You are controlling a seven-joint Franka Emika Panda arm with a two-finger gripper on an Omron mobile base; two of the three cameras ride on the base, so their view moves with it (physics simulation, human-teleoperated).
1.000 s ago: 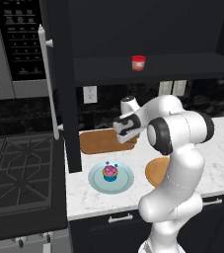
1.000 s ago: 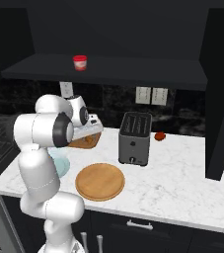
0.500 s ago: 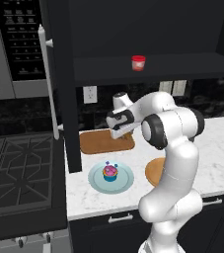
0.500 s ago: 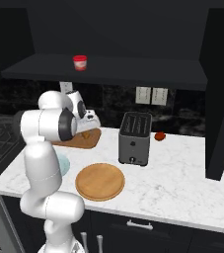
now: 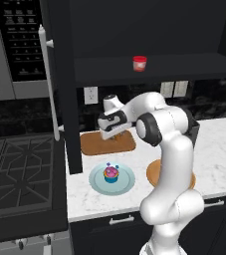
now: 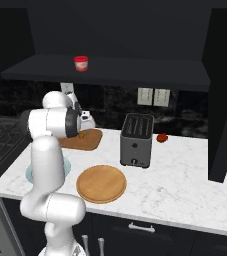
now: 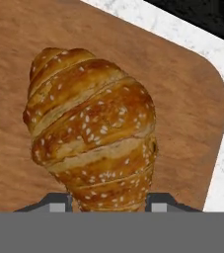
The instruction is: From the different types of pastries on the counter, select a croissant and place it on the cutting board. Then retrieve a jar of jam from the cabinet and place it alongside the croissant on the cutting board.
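- A golden-brown croissant [image 7: 91, 133], ridged and flecked with pale seeds, is sitting between the two dark finger tips of the gripper [image 7: 109, 201] at the bottom of the hand view.
- The finger tips are standing a croissant's width apart, one on each side of its narrow end; whether they are pressing it cannot be told.
- The croissant is lying over the brown wooden cutting board [image 7: 29, 44]; whether it is resting on the wood or being held just above it cannot be told either.
- One rounded corner of the board is showing in the hand view, with white marbled bench [image 7: 222, 64] beyond it.
- In the left base view the gripper [image 5: 113, 133] is hanging low over the cutting board [image 5: 92, 144], which is lying on the bench [image 5: 219, 149] against the back wall.
- In the right base view the croissant [image 6: 80, 134] is showing as a small brown speck beside the hand, above the board [image 6: 85, 142].
- A pink-frosted cupcake [image 5: 111, 173] in a blue wrapper is sitting on a pale blue plate [image 5: 97, 182], just in front of the board.
- A whitish jar of jam [image 5: 140, 63] with a red lid is standing on the shelf of the dark cabinet [image 5: 184, 30], above the bench.
- A round wooden plate [image 6: 101, 183] is lying near the bench's front edge, with a toaster [image 6: 136, 139] behind it.
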